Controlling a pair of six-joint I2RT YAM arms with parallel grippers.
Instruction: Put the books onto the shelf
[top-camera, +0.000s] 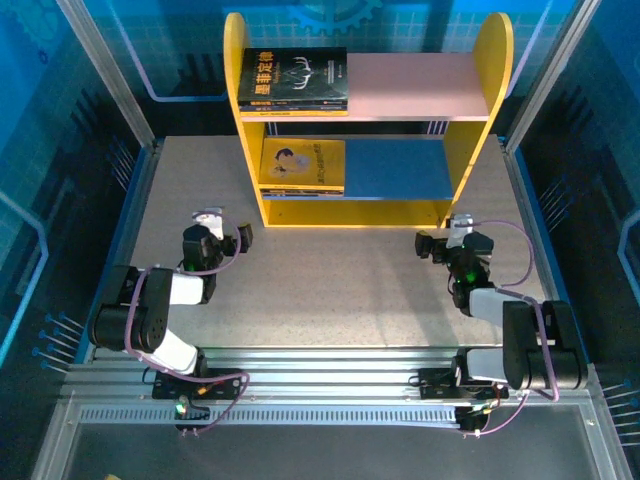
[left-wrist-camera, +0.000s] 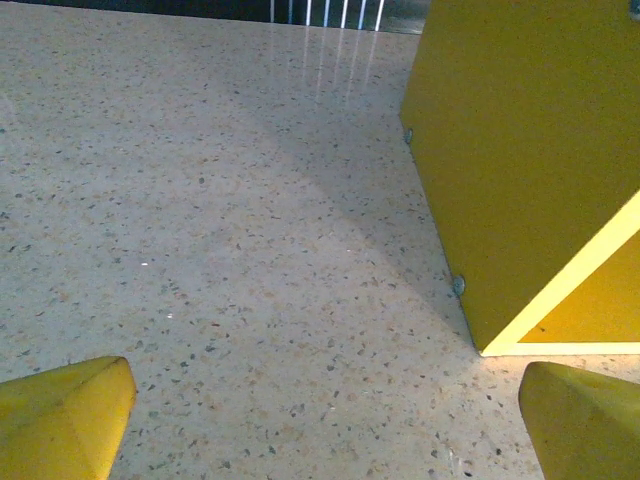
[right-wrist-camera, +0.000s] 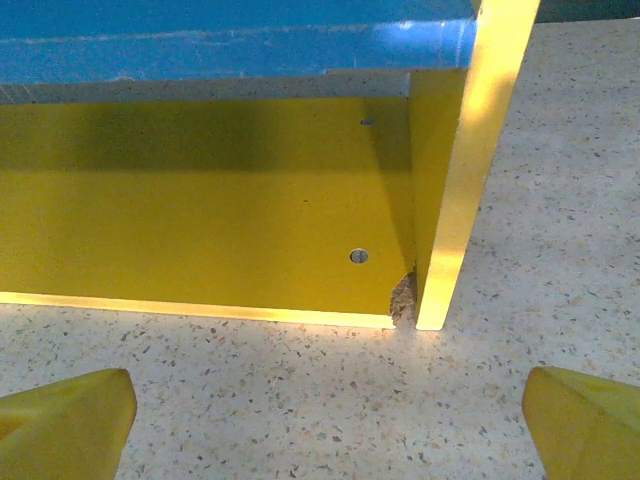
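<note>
Books w/ black covers (top-camera: 295, 78) lay on pink board (top-camera: 420, 85) of shelf (top-camera: 493, 60); yellow book (top-camera: 303, 165) on blue board (top-camera: 400, 168); L gripper (left-wrist-camera: 325, 420) & R gripper (right-wrist-camera: 325, 420) stood wide open, empty.

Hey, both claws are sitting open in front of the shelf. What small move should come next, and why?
Probably ease both arms back toward their bases, since the job looks done. The left claw and right claw are open and empty, and the shelf already holds the black books on its pink board and the yellow book on its blue board.
</note>
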